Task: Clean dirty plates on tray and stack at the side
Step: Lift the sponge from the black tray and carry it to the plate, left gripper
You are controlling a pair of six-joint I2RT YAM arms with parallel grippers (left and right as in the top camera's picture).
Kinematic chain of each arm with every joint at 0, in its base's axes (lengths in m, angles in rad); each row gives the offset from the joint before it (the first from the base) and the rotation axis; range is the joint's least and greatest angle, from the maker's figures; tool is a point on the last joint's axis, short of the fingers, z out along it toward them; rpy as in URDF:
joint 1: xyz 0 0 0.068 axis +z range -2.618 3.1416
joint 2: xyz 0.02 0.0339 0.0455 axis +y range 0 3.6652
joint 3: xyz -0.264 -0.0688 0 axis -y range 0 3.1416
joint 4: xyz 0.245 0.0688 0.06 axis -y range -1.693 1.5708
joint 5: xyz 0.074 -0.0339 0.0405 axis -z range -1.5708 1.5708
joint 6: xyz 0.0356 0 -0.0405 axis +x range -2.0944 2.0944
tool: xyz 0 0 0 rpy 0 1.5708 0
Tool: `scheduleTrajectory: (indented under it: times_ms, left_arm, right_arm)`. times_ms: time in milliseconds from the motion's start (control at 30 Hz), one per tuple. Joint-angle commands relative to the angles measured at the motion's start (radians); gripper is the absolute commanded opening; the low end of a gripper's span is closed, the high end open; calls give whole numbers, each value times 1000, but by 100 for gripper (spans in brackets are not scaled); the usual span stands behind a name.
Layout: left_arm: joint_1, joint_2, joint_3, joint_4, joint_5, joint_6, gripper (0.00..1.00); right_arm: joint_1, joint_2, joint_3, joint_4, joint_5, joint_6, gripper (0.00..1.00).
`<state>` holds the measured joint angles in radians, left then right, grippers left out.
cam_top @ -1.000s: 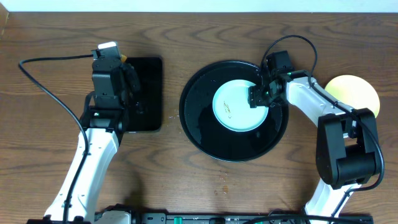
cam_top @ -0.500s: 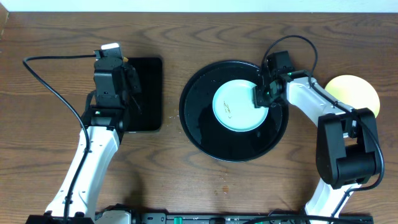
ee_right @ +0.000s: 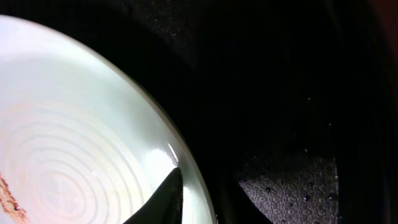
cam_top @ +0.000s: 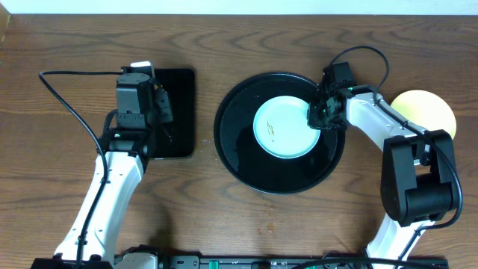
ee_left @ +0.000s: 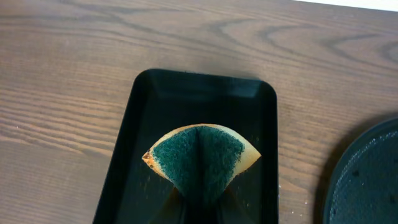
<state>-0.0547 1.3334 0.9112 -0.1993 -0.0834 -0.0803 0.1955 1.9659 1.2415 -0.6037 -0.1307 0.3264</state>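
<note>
A pale mint-blue plate (cam_top: 282, 128) with a small brown smear lies in the round black tray (cam_top: 246, 168). My right gripper (cam_top: 317, 116) is at the plate's right rim. In the right wrist view one dark finger (ee_right: 163, 200) lies on the plate (ee_right: 74, 124) and the rim runs between the jaws, above the wet tray (ee_right: 298, 93). A pale yellow plate (cam_top: 427, 112) rests on the wood to the right of the tray. My left gripper (cam_top: 159, 110) hovers over the small rectangular tray, shut on a green-and-yellow sponge (ee_left: 199, 155).
The rectangular black tray (cam_top: 181, 86) sits left of the round one, its rim (ee_left: 121, 149) in the left wrist view too. A few crumbs (cam_top: 267, 217) lie on the wood in front of the round tray. The right arm's cable loops behind it.
The right gripper's jaws have closed onto the mint plate's rim, and the plate has shifted slightly left. The left arm has come down a little with the sponge.
</note>
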Motion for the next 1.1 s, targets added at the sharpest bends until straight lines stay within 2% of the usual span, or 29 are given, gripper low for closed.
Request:
scheduleTrajectory:
  times_ms: [0,133,200,300,367,467,567,667,800,900,967,1067]
  left_arm:
    - [4,2,7,-3,6,8,8]
    - [4,2,7,-13,43,8,8]
    - [4,2,7,-21,64,8,7]
    - [4,3,7,-29,81,5,7]
    - [4,4,7,-32,80,5,7]
    - [4,4,7,-35,80,5,7]
    - [4,5,7,-42,81,5,7]
    - [4,7,7,-55,95,5,7]
    - [4,8,7,-62,103,5,7]
    - [4,11,23,-82,104,-4,7]
    - [4,24,60,-132,147,-6,8]
    - [3,90,183,-277,217,-6,7]
  right_arm:
    - [13,32,-26,5,-37,5,21]
    - [14,32,-26,44,-85,-137,28]
    - [14,32,-26,42,-101,-141,28]
    - [14,32,-26,19,-105,-29,18]
    - [14,31,-26,16,-122,-7,15]
    - [13,20,-24,16,-163,-9,9]
    - [13,2,-24,17,-165,-34,8]
    - [13,-5,-24,17,-131,-74,1]
    - [16,2,-28,18,-44,-73,1]
    - [22,5,-28,18,-31,-72,13]
    - [28,5,-28,18,-31,-72,16]
    - [37,5,-28,18,-30,-55,8]
